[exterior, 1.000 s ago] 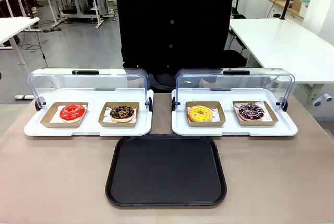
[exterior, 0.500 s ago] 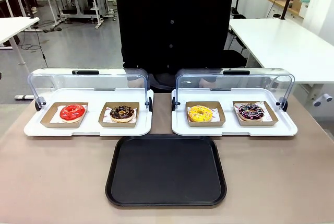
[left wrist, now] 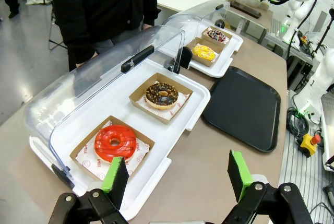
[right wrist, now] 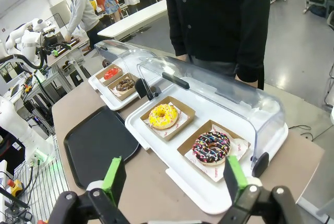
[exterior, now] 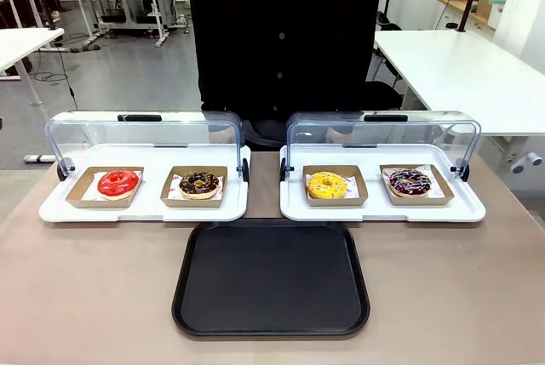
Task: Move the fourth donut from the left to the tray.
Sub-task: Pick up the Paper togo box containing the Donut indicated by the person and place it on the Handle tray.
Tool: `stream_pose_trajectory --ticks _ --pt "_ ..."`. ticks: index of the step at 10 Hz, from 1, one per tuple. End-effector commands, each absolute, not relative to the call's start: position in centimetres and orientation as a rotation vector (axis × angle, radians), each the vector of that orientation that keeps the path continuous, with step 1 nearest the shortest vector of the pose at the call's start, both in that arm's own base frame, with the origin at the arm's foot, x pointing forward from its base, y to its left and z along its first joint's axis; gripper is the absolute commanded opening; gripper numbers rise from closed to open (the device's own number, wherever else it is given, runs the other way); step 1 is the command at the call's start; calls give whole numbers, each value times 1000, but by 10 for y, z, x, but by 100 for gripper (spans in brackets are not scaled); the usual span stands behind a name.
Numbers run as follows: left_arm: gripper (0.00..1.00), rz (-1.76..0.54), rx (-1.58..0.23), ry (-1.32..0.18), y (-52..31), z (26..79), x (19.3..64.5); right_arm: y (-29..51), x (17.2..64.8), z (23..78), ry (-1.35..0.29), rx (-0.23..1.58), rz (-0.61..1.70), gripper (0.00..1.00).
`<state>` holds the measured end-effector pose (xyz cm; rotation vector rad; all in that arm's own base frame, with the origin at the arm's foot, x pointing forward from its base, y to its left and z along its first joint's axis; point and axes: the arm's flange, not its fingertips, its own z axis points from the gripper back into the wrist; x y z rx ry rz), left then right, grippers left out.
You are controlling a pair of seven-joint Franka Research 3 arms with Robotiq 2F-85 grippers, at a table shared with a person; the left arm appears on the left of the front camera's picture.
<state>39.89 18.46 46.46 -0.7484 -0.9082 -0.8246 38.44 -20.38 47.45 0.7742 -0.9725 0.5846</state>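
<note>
the left fingers (left wrist: 116,179) hover spread wide with nothing between them, off the left end of the left case (exterior: 153,208), so they crowd nothing on the bench (exterior: 85,297). that case holds a red donut (exterior: 117,183) and a chocolate donut (exterior: 199,184), each in its own card holder, and its clear lid (exterior: 140,131) is swung up and back so the front opens toward the robot. the tray (exterior: 271,297) lies bare in the middle, just in front of both cases, a wide flat landing place with only a low rim to clear. the right case (exterior: 375,210) is open the same way, with a yellow donut (exterior: 327,185) on its left and the fourth donut (exterior: 410,182) on its right, untouched in its holder (exterior: 440,185) and apart from the tray. the holder likely gives the fingers stiff walls to pinch rather than glaze. room looks good in front and above. the close edges are the raised lid behind, the yellow donut's holder just beside it, and the case's front lip on the way out. a person (exterior: 285,33) stands behind the cases. the right fingers (right wrist: 114,178) are fully spread and empty, just short of the right case, and i judge them the nearer pair for the job.
</note>
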Motion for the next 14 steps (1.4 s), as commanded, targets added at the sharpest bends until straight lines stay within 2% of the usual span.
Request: stream_pose_trajectory --ticks 1,14 --pt "100 -842 -754 -922 185 465 397 -204 388 475 -1013 776 599 100" --pt "100 -842 -754 -922 185 465 397 -204 388 475 -1013 776 599 100"
